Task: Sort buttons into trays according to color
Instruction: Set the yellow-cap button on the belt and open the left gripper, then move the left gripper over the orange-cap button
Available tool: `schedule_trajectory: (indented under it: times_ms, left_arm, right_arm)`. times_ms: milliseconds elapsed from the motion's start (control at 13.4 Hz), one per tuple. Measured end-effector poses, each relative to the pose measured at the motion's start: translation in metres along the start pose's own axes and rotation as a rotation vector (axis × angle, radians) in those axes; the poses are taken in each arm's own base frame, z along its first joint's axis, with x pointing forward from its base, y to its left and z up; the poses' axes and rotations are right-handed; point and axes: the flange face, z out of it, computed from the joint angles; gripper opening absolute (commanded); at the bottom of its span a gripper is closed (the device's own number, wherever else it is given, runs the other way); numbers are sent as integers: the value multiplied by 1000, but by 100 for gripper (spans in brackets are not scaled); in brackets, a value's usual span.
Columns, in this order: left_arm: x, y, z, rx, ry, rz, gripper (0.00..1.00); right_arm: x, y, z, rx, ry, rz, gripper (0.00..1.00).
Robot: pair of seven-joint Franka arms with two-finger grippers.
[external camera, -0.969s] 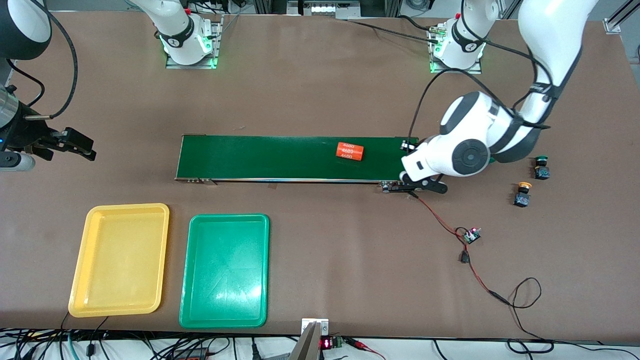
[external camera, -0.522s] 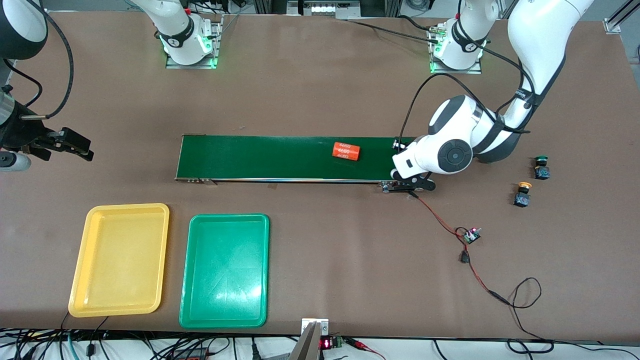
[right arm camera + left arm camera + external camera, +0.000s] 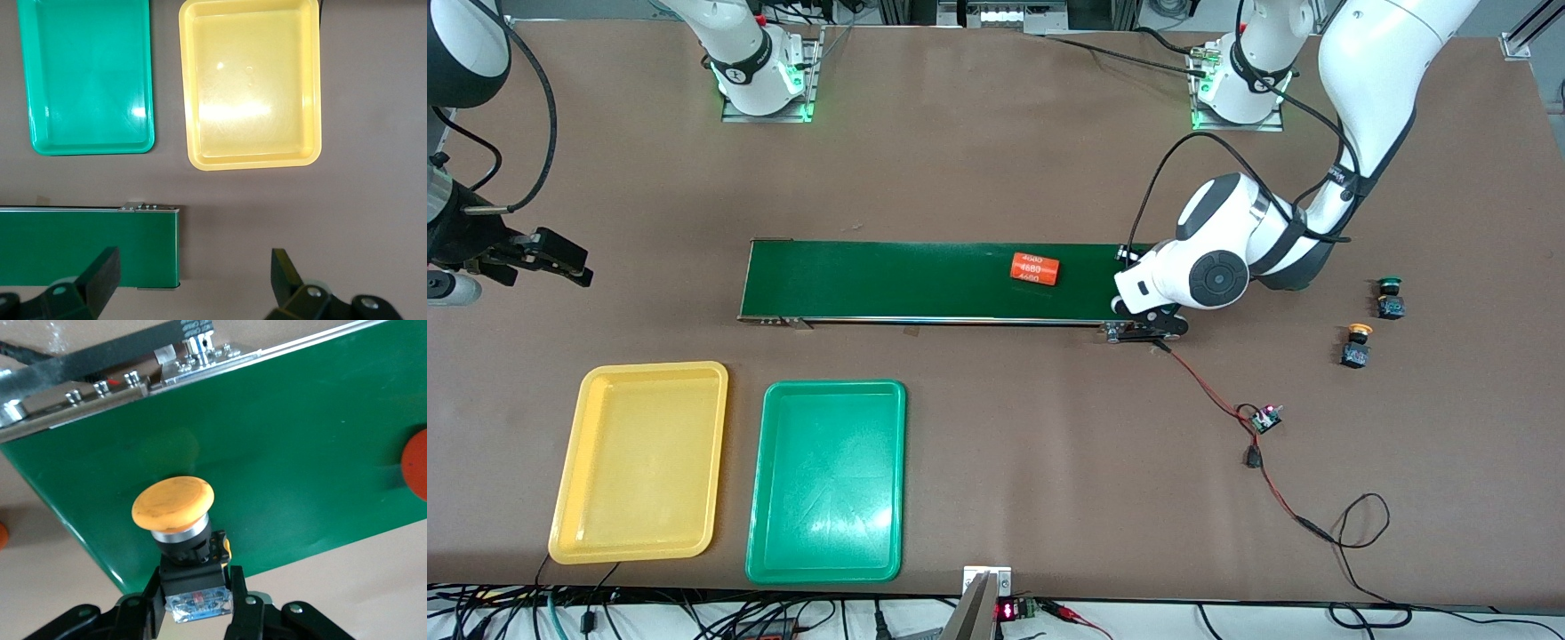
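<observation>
Cylinder (image 3: 1035, 268): reads "4680", carried farther along conveyor belt (image 3: 889, 280).
Left gripper (image 3: 195, 603): clamps orange-capped button (image 3: 180, 527).
Right gripper (image 3: 193, 273): spread wide, waiting.

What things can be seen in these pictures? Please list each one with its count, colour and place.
Buttons on table: two, green cap and orange cap, at the left arm's end.
Held button: one, orange-yellow cap, over the belt.
Trays: yellow tray, green tray, side by side, nearer the camera than the belt.
Conveyor belt: one, dark green, mid-table.
Cylinder: one, orange, on the belt.
Circuit board: one, wired.
Left gripper: jaws shut on held button.
Right gripper: jaws open, waiting.
</observation>
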Motion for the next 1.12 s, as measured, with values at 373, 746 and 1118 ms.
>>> schedule_trajectory:
  times_ms: [373,746,1118]
  left_arm:
    - [2,-4,-5,-4,7,-9,100]
    - [-15,-17,-88,38,-30,-44,100]
    - [-41,-117,-196,16,32,-203,100]
  right_arm:
    - [2,3,5,-1,-8,5,100]
    - [2,3,5,-1,-8,6,100]
    - [2,2,5,-1,-8,5,100]
